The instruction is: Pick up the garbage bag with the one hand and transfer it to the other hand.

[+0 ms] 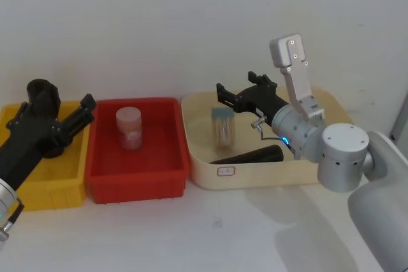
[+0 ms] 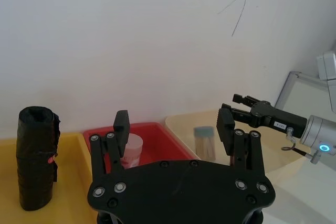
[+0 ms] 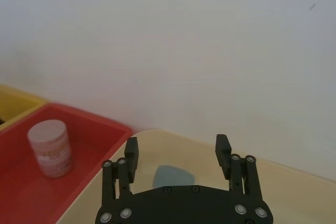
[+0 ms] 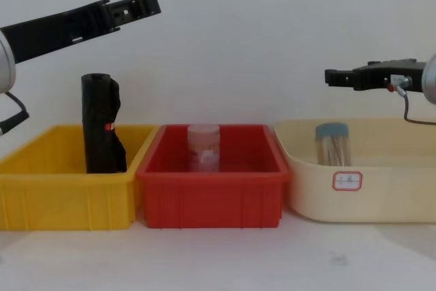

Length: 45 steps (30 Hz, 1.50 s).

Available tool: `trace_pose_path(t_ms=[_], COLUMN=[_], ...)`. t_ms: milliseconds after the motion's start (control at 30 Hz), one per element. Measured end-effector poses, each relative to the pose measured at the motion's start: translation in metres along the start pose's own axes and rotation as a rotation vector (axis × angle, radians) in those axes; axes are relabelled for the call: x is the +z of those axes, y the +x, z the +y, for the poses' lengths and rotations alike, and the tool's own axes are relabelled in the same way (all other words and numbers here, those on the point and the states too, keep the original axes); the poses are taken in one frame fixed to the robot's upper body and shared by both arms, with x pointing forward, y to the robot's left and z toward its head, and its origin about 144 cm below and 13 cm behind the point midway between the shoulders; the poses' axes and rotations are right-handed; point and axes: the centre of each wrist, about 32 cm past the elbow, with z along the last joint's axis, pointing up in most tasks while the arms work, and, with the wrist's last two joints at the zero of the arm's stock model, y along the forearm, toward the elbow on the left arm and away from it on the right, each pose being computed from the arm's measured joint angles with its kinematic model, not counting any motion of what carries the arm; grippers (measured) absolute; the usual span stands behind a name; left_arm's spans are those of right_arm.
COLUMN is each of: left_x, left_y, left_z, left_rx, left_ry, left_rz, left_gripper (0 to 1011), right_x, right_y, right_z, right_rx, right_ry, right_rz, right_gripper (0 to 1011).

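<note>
The garbage bag point(image 1: 252, 155), a black crinkled roll, lies on its side on the floor of the cream tub point(image 1: 204, 157), touched by no gripper. My right gripper point(image 1: 237, 87) hangs open above that tub's back, level and pointing left point(image 4: 330, 76), a white label on its side point(image 2: 233, 103), nothing between its fingers point(image 3: 177, 148). My left gripper point(image 1: 60, 109) is raised over the yellow bin point(image 4: 41, 195), open and holding nothing point(image 2: 173, 124), high in the chest view point(image 4: 146, 3).
A thicker black roll with a small red mark point(image 4: 102, 124) stands upright in the yellow bin, beside the left gripper point(image 2: 37, 158). A translucent jar point(image 4: 204, 146) stands in the red bin point(image 1: 137, 176). A blue-capped bottle point(image 1: 223, 125) stands in the cream tub.
</note>
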Motion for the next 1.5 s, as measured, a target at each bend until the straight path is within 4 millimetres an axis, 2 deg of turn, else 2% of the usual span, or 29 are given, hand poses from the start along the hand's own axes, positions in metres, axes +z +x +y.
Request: trace_pose_path(t_ms=[200, 567, 1167, 1500], left_x=[0.0, 0.0, 0.0, 0.0], left_y=[0.0, 0.0, 0.0, 0.0], left_z=[0.0, 0.0, 0.0, 0.0], left_rx=[0.0, 0.0, 0.0, 0.0], left_ry=[0.0, 0.0, 0.0, 0.0], left_rz=[0.0, 0.0, 0.0, 0.0], left_gripper=[1001, 1002, 1001, 1002], right_x=[-0.006, -0.018, -0.04, -0.044], right_y=[0.0, -0.005, -0.028, -0.037], right_z=[0.001, -0.009, -0.051, -0.063], right_rx=[-0.017, 0.041, 0.269, 0.328], right_ry=[0.033, 0.097, 0.145, 0.153], right_rz=[0.008, 0.067, 0.134, 0.145], right_gripper=[1001, 1001, 1001, 1002])
